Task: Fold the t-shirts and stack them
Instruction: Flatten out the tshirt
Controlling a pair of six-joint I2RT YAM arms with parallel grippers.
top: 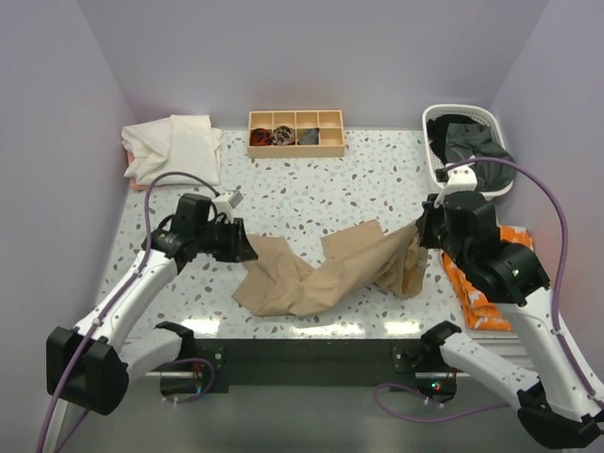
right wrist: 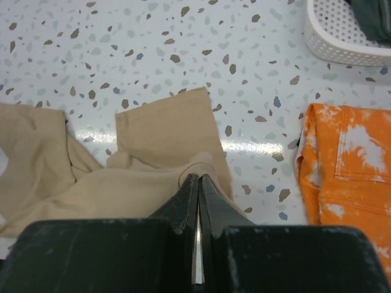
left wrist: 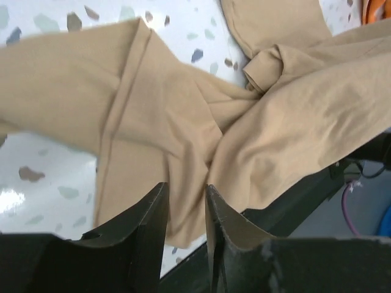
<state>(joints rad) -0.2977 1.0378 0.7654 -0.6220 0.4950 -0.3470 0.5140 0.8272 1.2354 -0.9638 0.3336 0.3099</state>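
A tan t-shirt (top: 321, 269) lies crumpled across the front middle of the table (top: 311, 198). My left gripper (top: 249, 249) is at its left end, jaws a little apart and so open (left wrist: 186, 187); the tan cloth (left wrist: 275, 122) spreads just past the tips and shows through the gap. My right gripper (top: 415, 247) is shut (right wrist: 199, 177) on a raised fold at the shirt's right edge (right wrist: 165, 128). A cream-white t-shirt (top: 175, 146) lies bunched at the back left. A dark green t-shirt (top: 472, 142) fills the white basket (top: 439, 118).
A wooden divided tray (top: 295, 143) with small dark items stands at the back centre. Orange tie-dye cloth (top: 481, 283) (right wrist: 348, 165) lies folded at the right, beside my right arm. The basket's rim (right wrist: 342, 49) is beyond it. The table's front edge runs just in front of the tan shirt.
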